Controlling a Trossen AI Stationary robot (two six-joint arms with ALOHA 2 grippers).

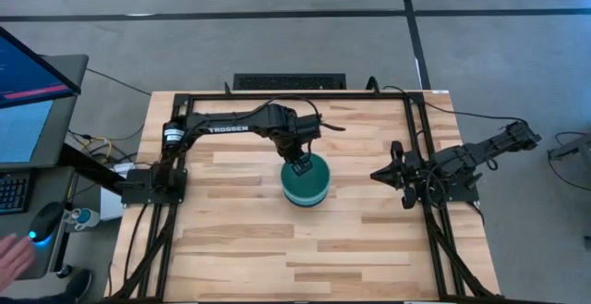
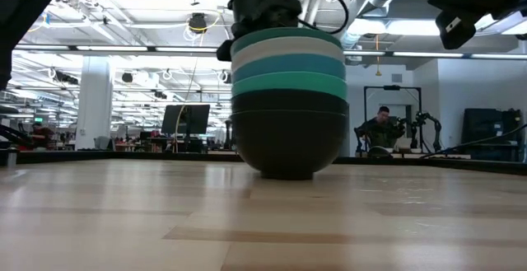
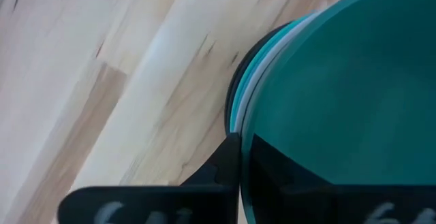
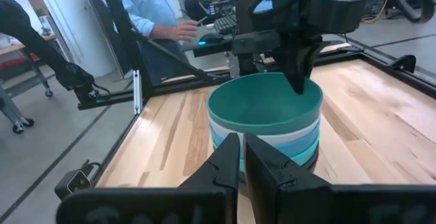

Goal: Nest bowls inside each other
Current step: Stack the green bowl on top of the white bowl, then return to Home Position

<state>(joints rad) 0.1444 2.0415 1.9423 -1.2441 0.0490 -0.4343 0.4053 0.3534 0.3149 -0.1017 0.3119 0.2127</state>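
Six bowls stand nested in one stack [image 1: 305, 184] at the table's middle, the lowest black bowl [image 2: 288, 143] resting with its base on the wood. From the top I see a teal-green bowl [image 4: 266, 105], then white [image 2: 288, 51], blue, cyan and two black ones. My left gripper [image 1: 300, 166] stands over the stack's far rim, pointing down and shut on the top bowl. My right gripper [image 1: 399, 176] waits by the table's right edge, shut and touching nothing. My left gripper [image 3: 245, 142] holds the teal-green bowl by its rim [image 3: 248, 125] on the far side of the stack. One finger [image 3: 228, 166] is outside the wall and the other inside the hollow. The fingers come from above, pointing down [image 4: 300, 81]. The bowl sits upright inside the white one.
A black frame [image 1: 420, 138] runs round the table's edges. The wood to the left, right and near side of the stack is bare. A person's hand [image 1: 14, 253] shows beyond the left edge, next to a monitor and a mouse. People stand in the room behind.
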